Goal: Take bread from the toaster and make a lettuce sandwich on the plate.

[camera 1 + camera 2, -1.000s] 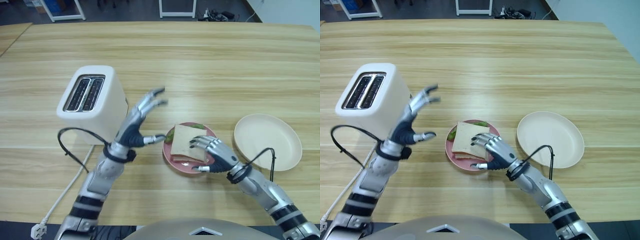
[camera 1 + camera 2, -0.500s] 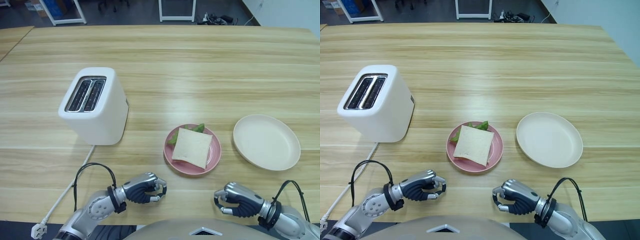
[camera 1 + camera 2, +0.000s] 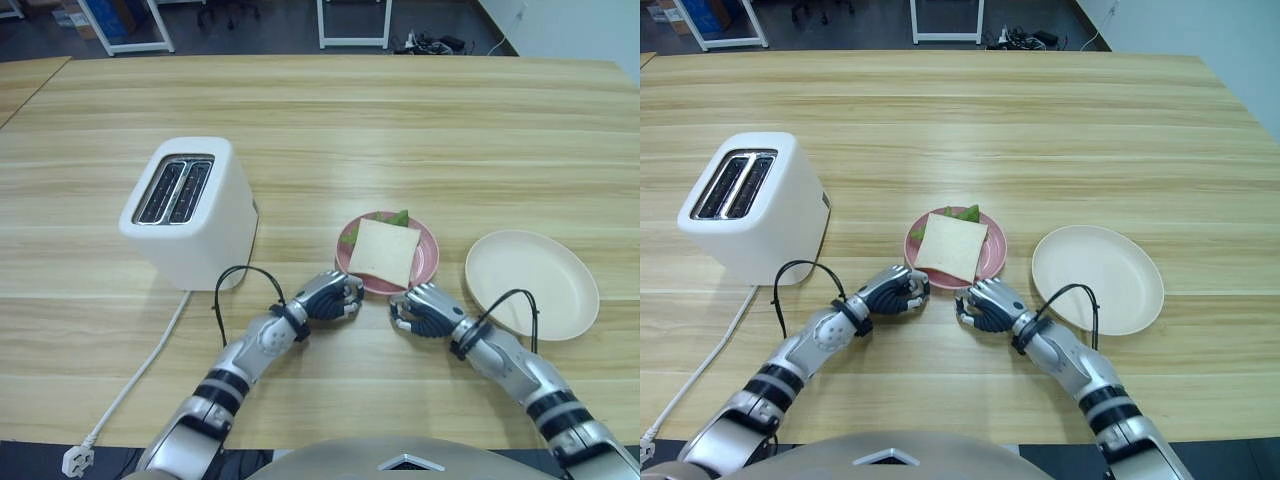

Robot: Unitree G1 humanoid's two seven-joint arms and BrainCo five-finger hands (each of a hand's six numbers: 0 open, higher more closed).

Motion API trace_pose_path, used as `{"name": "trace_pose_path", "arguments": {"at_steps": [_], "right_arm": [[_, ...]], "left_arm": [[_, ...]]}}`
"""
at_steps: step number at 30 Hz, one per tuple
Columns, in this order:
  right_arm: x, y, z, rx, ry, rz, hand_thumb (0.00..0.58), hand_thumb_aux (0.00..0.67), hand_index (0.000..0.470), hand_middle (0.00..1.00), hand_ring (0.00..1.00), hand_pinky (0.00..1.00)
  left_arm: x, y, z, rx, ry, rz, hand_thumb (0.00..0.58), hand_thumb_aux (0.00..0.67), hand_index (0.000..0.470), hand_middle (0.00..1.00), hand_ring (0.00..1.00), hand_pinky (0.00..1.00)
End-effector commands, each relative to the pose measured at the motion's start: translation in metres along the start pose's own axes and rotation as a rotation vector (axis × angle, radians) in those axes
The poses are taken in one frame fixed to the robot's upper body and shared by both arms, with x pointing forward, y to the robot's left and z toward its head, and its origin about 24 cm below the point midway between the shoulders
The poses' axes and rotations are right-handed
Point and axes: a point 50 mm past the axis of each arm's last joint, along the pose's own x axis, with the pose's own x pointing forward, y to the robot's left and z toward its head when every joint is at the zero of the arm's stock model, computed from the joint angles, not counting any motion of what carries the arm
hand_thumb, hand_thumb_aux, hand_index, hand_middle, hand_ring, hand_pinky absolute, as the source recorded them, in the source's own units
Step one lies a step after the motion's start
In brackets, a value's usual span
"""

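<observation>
A sandwich (image 3: pixel 384 250) with a white bread slice on top and green lettuce (image 3: pixel 399 217) peeking out at the far edge lies on a pink plate (image 3: pixel 428 258). The white toaster (image 3: pixel 190 213) stands to the left, both slots dark. My left hand (image 3: pixel 330 296) rests on the table just in front of the plate's near-left rim, fingers curled into a fist, holding nothing. My right hand (image 3: pixel 424 309) lies just in front of the plate's near-right rim, also curled and holding nothing.
A cream plate (image 3: pixel 531 283) with nothing on it sits to the right of the pink plate. The toaster's white cord (image 3: pixel 130 381) runs down to a plug (image 3: pixel 76 460) at the near-left table edge. Bare wooden table (image 3: pixel 350 130) stretches behind.
Both hands left the plate, drew back to the near edge with fingers curling, then came forward as fists to the plate's near rim. The pink plate with the sandwich now lies slightly farther away.
</observation>
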Motion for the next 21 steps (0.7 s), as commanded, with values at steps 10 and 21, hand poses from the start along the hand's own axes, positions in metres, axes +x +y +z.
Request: {"name": "trace_pose_path", "arguments": {"at_steps": [10, 21], "right_arm": [[0.057, 0.008, -0.024, 0.089, 0.255, -0.032, 0.580, 0.670, 0.470, 1.00, 1.00, 1.00], [0.014, -0.026, -0.009, 0.327, 0.011, -0.569, 0.000, 0.000, 0.000, 0.00, 0.00, 0.00]], "left_arm": [[0.026, 0.004, -0.037, 0.033, 0.277, 0.110, 0.580, 0.670, 0.470, 1.00, 1.00, 1.00], [-0.015, 0.036, 0.014, -0.343, -0.287, 0.682, 0.000, 0.000, 0.000, 0.00, 0.00, 0.00]]}}
